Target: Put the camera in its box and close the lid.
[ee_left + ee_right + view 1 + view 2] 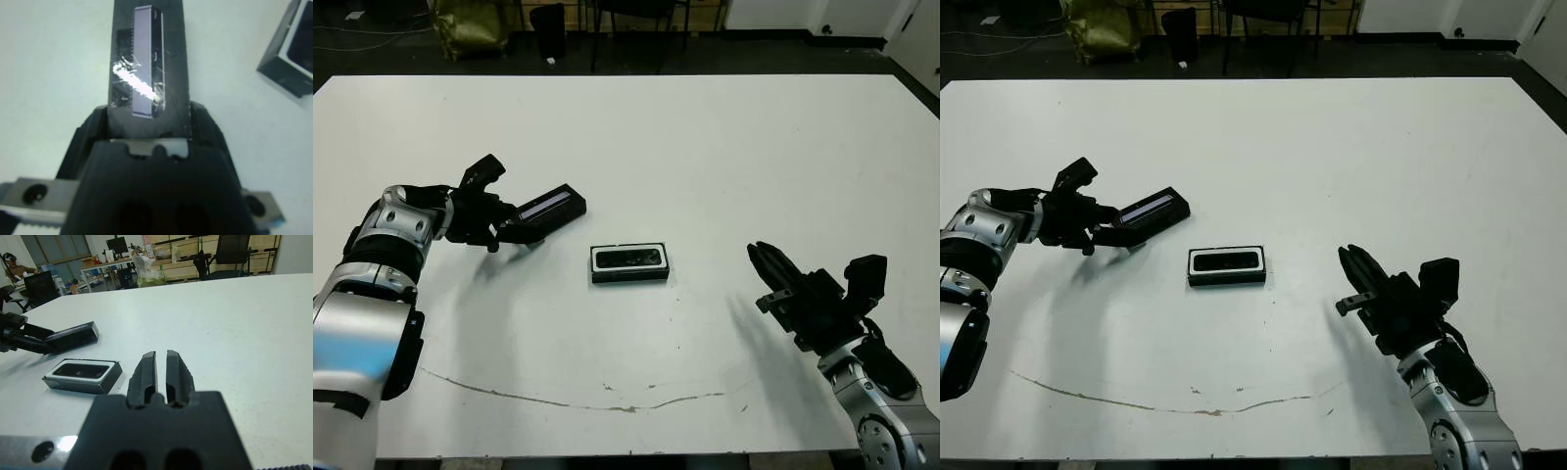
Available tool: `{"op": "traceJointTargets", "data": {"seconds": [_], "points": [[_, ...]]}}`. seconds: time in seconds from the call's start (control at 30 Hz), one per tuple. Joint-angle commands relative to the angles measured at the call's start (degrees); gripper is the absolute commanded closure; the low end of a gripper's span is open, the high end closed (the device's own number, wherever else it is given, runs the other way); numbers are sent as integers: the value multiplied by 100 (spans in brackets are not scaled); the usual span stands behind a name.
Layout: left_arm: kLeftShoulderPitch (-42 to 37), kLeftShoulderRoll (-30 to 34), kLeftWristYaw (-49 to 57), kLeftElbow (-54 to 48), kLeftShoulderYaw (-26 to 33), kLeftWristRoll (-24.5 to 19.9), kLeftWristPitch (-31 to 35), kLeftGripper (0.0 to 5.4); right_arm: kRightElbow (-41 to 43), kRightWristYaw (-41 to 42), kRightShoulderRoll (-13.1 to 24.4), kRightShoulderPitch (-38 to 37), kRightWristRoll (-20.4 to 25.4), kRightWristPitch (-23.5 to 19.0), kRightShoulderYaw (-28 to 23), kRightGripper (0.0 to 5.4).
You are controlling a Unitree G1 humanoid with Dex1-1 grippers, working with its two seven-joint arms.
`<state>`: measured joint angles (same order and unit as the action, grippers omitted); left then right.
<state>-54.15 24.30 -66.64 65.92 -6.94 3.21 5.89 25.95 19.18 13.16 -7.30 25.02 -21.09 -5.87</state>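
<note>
Leftmost on my screens, the left gripper (509,227) has its two black fingers clamped on one end of the lid (548,209), a black cover with a pale bluish-grey stripe along its top. From the head cameras I see the lid reaching out beyond the fingertips, slanting away from the gripper toward the far side of the white table (705,137); I cannot tell whether its far end touches the tabletop. My left wrist camera shows the striped face running straight out from between the fingers, with a bright glare patch on the stripe.

Just to the right of that gripper and a little nearer my side sits the box (629,264), a shallow black tray with a white lining, flat on the table and apart from the lid. The camera (628,258), a slim black bar, lies inside the lining, lengthwise in the tray. The box stands uncovered.

Further right, well apart from the box, the right gripper (771,266) hangs over the table, about as far from my side as the box, with nothing in it. My right wrist camera shows its two fingers (146,373) nearly together, only a thin slit between them, pointing out past the box's right side
</note>
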Motion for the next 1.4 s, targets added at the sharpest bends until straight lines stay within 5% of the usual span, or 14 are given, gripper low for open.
{"op": "traceJointTargets", "data": {"seconds": [0.03,0.37,0.7,0.97,1.4], "points": [[192,155,-200,-428,143,-178,117,314,-47,-19,66,-63,-45,-103,26,540],[792,557,-590,-3001,225,-796,1303,314,47,-83,64,-95,-40,-220,111,540],[1179,713,-866,-5130,-632,-920,2257,314,-104,0,-34,-100,-48,7,203,540],[1123,546,-1034,-5368,-1266,-1011,2512,314,-11,-85,-68,-183,-41,-35,235,540],[408,-126,-1134,-3948,-1948,-576,1920,314,-185,39,-122,-216,-109,264,259,540]]}}
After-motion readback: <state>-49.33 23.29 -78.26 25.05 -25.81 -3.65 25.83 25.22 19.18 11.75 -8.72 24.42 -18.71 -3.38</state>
